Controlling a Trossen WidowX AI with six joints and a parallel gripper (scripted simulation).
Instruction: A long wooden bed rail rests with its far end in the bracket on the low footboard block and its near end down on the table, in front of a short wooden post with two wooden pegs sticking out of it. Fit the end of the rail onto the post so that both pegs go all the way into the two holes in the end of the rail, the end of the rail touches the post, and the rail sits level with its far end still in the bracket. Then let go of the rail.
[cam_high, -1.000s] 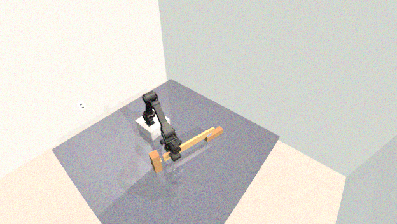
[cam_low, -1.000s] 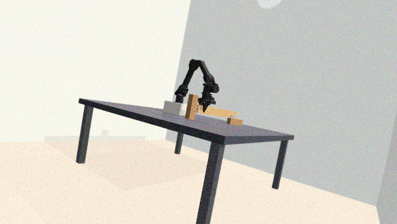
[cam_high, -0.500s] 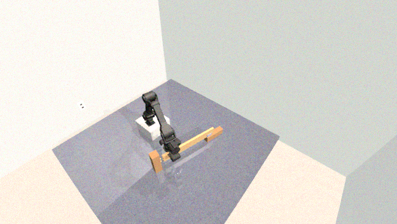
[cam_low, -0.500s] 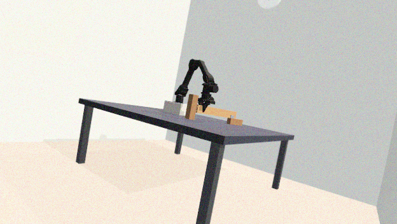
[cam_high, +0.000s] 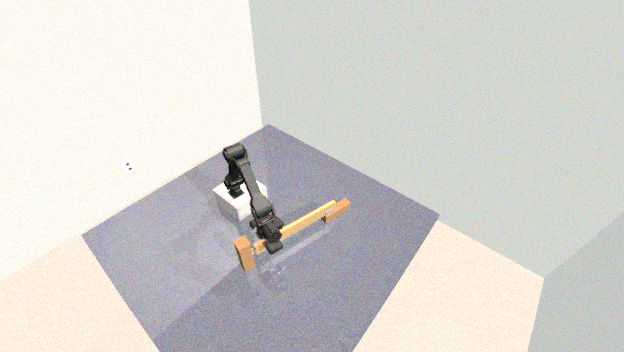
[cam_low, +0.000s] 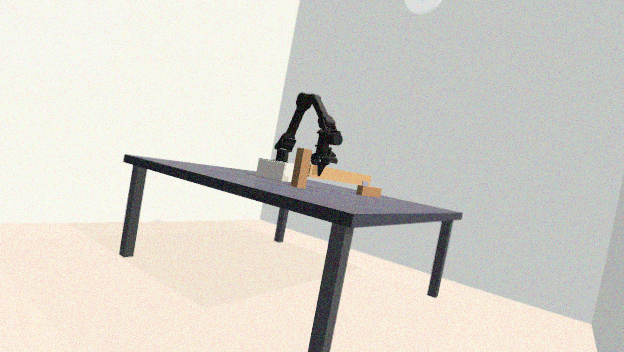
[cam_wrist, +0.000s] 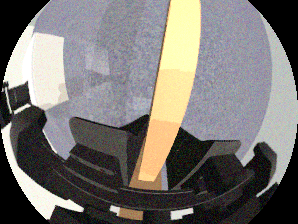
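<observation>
With the rail (cam_high: 307, 222) (cam_low: 345, 175) (cam_wrist: 175, 85) clamped btwn its fingers near the post end, the gripper (cam_high: 274, 246) (cam_low: 321, 171) (cam_wrist: 156, 119) points down at the worktop (cam_high: 320, 280) (cam_low: 240, 184) (cam_wrist: 225, 90), and here's the bit that matters: the rail's long axis runs crosswise thru the grip, short stub one side, long run the other. Stub end faces the post (cam_high: 245, 254) (cam_low: 301, 168) (cam_wrist: 131, 214), v. near it, w/ a small gap showing from the top; pegs look to be in that gap, tho too small to say whether they've started into the holes. Near end's up off the worktop, roughly in line w/ the post. So the next push prob. goes along the rail's own length, straight at the post, no sideways drift, else the pegs catch on the end face.

Further out, the far end sits at the bracket (cam_high: 329, 212) (cam_low: 365, 184) on the footboard block (cam_high: 339, 210) (cam_low: 369, 191); can't tell how deep. Rail looks approx. level, but the ext. view's tilted, so no promises. Risk, I'd say: shove too far & the far end could slip its bracket. Letting go comes only after it's seated.
</observation>
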